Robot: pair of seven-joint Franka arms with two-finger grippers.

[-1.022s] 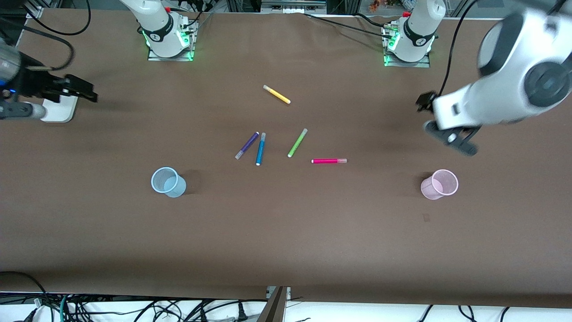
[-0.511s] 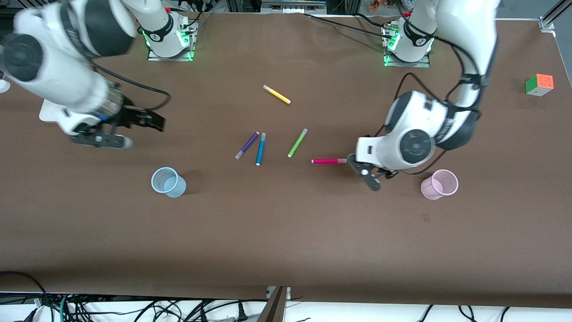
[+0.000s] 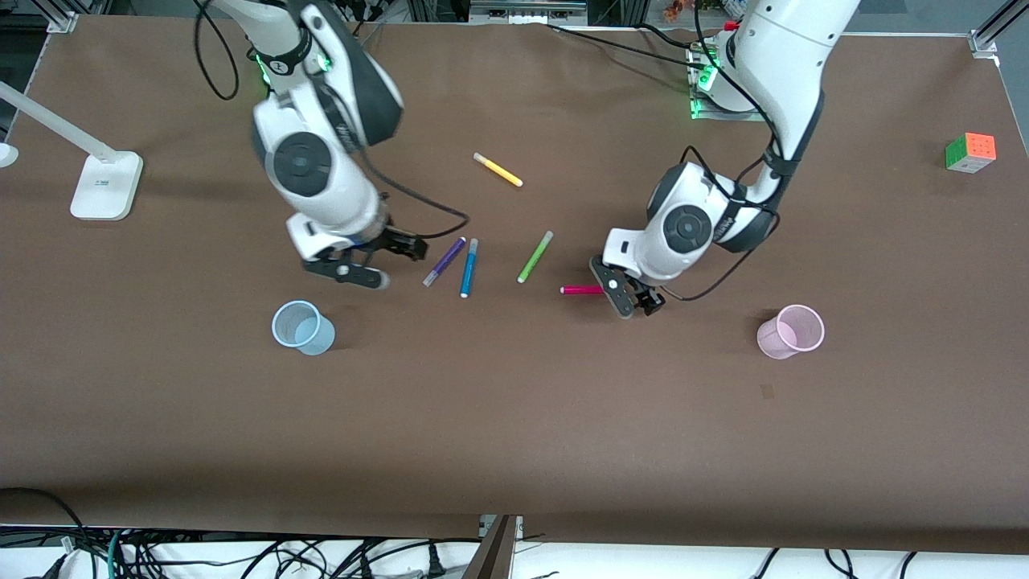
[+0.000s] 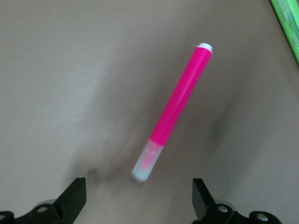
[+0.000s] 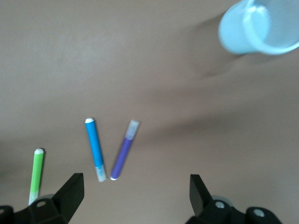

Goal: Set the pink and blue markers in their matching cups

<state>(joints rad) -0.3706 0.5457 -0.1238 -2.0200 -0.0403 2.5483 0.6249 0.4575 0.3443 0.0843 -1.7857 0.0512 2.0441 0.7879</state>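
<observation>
Landmark: green marker [image 3: 535, 256], lying flat near mid-table.

- Pink marker [image 3: 580, 289]: flat on the table [image 3: 514, 434], just beside the green marker toward the left arm's end, slightly nearer the front camera. Pale cap end hidden under the left gripper in the front view; the whole pen shows in the left wrist view [image 4: 175, 109].
- Blue marker [image 3: 469, 267]: flat, beside the green marker toward the right arm's end; purple marker [image 3: 444, 261] alongside it.
- Yellow marker [image 3: 498, 170]: farther from the front camera than the green marker.
- Pink cup [image 3: 791, 330]: upright, well apart toward the left arm's end; nothing in it.
- Blue cup [image 3: 302, 327]: upright, well apart toward the right arm's end; nothing in it.
- Left gripper [image 3: 625, 299]: over the pink marker's cap end, fingers [image 4: 74, 198] spread, pinching nothing.
- Right gripper [image 3: 362, 261]: over bare table beside the purple marker, fingers [image 5: 70, 189] spread, holding nothing.
</observation>
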